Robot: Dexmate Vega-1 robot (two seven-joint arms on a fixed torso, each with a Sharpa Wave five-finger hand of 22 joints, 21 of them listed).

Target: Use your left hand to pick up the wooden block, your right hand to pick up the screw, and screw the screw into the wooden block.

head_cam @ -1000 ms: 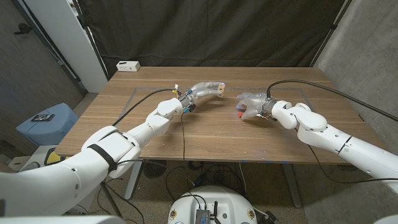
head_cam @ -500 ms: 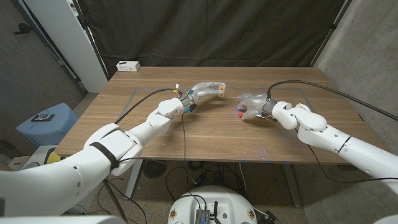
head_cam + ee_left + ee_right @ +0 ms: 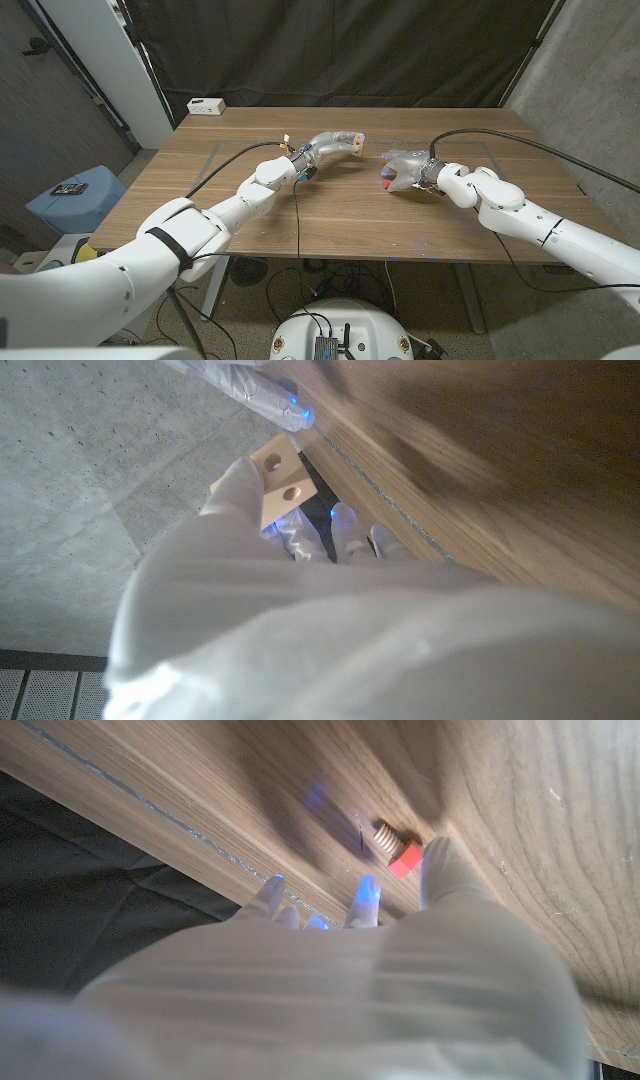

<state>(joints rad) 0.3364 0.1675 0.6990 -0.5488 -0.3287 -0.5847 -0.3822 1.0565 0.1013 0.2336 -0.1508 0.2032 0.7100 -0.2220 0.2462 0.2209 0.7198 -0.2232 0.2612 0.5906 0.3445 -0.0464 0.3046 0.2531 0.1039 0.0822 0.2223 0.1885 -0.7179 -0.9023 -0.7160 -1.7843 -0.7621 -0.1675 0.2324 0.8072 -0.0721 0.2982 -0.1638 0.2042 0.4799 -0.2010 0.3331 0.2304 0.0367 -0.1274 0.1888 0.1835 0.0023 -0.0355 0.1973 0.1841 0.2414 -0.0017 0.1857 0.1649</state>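
Black curtains hang behind a wooden table [image 3: 330, 215] in a grey-walled room, both robot arms reaching over the boards.

Wood grain runs the length of the tabletop, a thin pale line is marked across it, and a small white box [image 3: 206, 105] sits at its far left corner; a blue stool [image 3: 75, 197] stands on the floor to the left. Near the middle, the left hand [image 3: 325, 146] grips the wooden block [image 3: 276, 481], whose two round holes show in the left wrist view. Just apart from it, the right hand [image 3: 404, 166] hovers with fingers spread, holding nothing, its fingertips [image 3: 366, 896] close to the red-headed screw [image 3: 395, 850] lying on the wood.
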